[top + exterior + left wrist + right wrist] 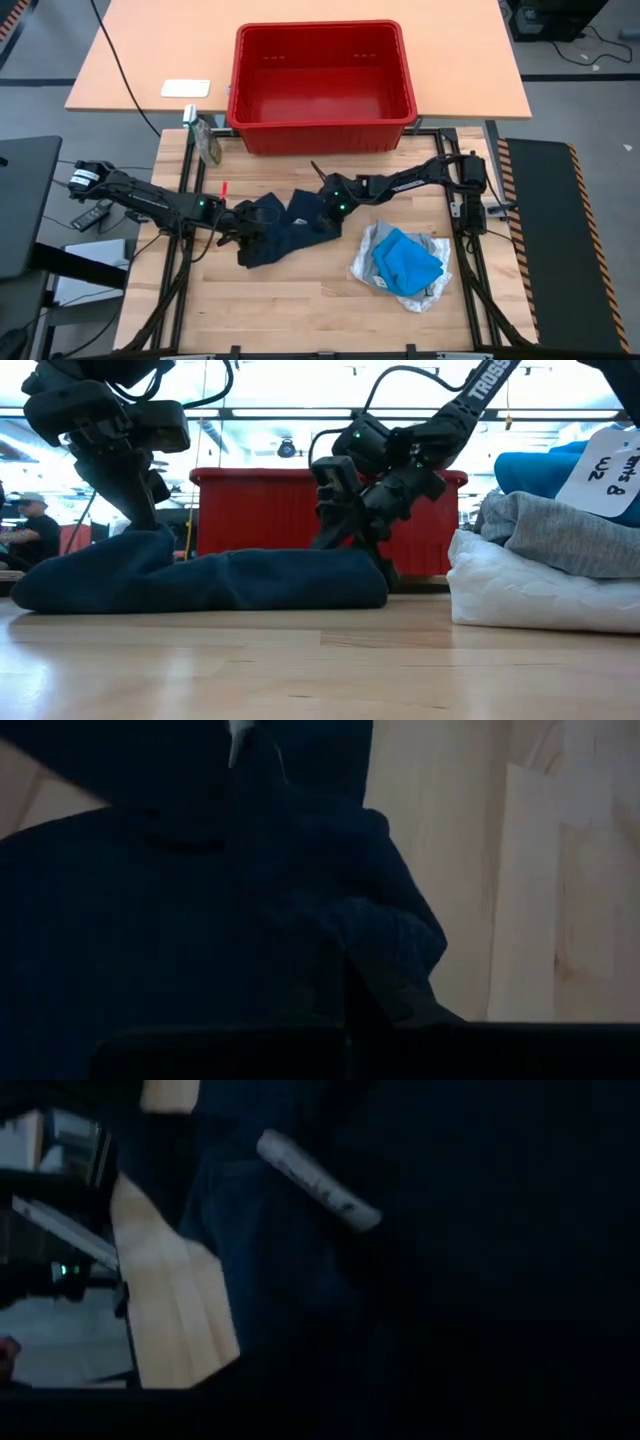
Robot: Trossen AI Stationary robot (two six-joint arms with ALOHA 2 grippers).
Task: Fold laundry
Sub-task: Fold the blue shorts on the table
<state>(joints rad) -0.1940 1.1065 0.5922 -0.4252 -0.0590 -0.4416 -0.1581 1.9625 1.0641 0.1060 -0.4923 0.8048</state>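
The dark navy garment (285,228) lies bunched on the wooden table's middle, flat on the boards in the low view (210,580). My left gripper (240,226) is down at its left end and shut on it. My right gripper (327,212) is down at its right end (350,545). A white paper tag (318,1180) lies on the navy cloth. The bright blue garment (405,260) lies on the grey one (560,535), which lies on the white lacy one (520,595), stacked at the right. My left gripper pinches a bunched fold of the navy garment's left end (385,945) between its two fingers. It comes from the table's left, slanting down. The cloth stays on the table and is slack.
A red plastic basket (322,128) stands on the farther table behind the work area. A white card (186,88) lies left of it. There is bare wood near the table's front edge (300,300).
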